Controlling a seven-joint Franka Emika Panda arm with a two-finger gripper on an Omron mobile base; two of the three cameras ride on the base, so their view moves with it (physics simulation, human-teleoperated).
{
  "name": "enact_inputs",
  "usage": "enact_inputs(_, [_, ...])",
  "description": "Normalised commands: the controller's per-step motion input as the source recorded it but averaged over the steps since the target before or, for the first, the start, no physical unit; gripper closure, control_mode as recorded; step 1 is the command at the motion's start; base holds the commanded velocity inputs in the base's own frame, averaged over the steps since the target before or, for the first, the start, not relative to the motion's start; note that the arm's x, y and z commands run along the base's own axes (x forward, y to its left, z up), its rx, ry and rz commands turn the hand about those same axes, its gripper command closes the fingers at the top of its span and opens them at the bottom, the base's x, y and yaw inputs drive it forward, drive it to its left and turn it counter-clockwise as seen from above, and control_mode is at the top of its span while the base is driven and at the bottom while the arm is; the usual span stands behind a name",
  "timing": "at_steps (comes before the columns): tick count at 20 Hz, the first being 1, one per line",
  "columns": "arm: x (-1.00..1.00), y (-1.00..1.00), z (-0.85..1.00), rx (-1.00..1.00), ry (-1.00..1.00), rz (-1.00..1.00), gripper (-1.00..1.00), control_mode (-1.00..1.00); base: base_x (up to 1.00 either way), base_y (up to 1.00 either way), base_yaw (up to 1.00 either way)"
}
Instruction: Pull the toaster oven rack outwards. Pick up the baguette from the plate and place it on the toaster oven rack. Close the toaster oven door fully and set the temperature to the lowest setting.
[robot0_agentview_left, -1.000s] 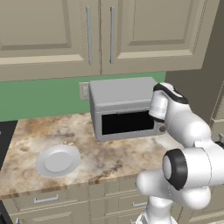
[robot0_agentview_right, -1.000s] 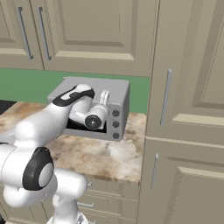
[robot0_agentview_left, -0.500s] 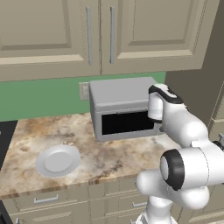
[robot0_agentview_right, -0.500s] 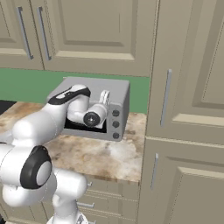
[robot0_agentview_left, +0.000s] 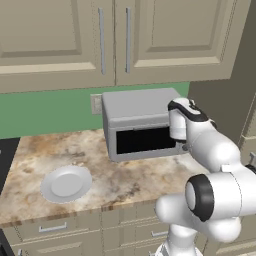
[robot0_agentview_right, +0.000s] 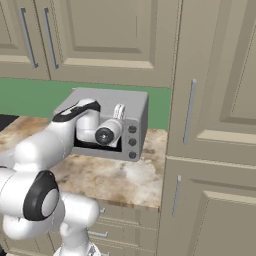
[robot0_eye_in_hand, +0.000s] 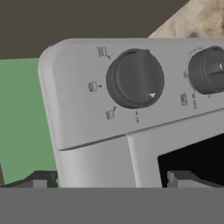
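Near edge of the marble counter (robot0_agentview_left: 125, 182): the plate (robot0_agentview_left: 66, 183) sits on the left part, bare on top, well apart from the oven. No loaf seen on it.

Further back, against the green wall (robot0_agentview_left: 45, 112), the toaster oven (robot0_agentview_left: 137, 107) stands on the counter under the upper cabinets (robot0_agentview_left: 112, 37). The toaster oven door (robot0_agentview_left: 145, 141) stands upright, flush with the front, black glass facing out. Rack and baguette can't be made out behind the dark glass.

The gripper (robot0_agentview_right: 119, 111) is up at the oven's right front, right by the knob column, arm reaching in from the near right. In the hand view both finger tips (robot0_eye_in_hand: 41, 178) sit wide apart at the bottom edge, jaws spread, nothing between them, no contact with the panel seen.

Hand view is rolled: a big dark knob (robot0_eye_in_hand: 134, 78) is centred just ahead of the fingers, white pointer mark toward its lower right; a second knob (robot0_eye_in_hand: 209, 70) is at the right edge. Three knobs (robot0_agentview_right: 133, 142) show on the oven's right front in the right base view. Tall pantry cabinet (robot0_agentview_right: 215, 125) just right of the oven.
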Motion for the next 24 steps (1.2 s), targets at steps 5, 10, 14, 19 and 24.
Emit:
enact_inputs(5, [-0.38, 0.0, 0.0, 0.0, 0.0, 0.0, -1.0, -1.0, 0.0, 0.0, 0.0])
enact_inputs(10, [-0.25, 0.0, 0.05, 0.0, 0.0, 0.0, -1.0, -1.0, 0.0, 0.0, 0.0])
enact_inputs(14, [-0.24, 0.0, 0.06, -0.06, 0.0, 0.0, -1.0, -1.0, 0.0, 0.0, 0.0])
enact_inputs(19, [-0.37, -0.06, 0.01, -0.29, 0.0, 0.0, -1.0, -1.0, 0.0, 0.0, 0.0])
enact_inputs(24, [-0.58, -0.19, 0.23, -0.42, 0.0, 0.06, -1.0, -1.0, 0.0, 0.0, 0.0])
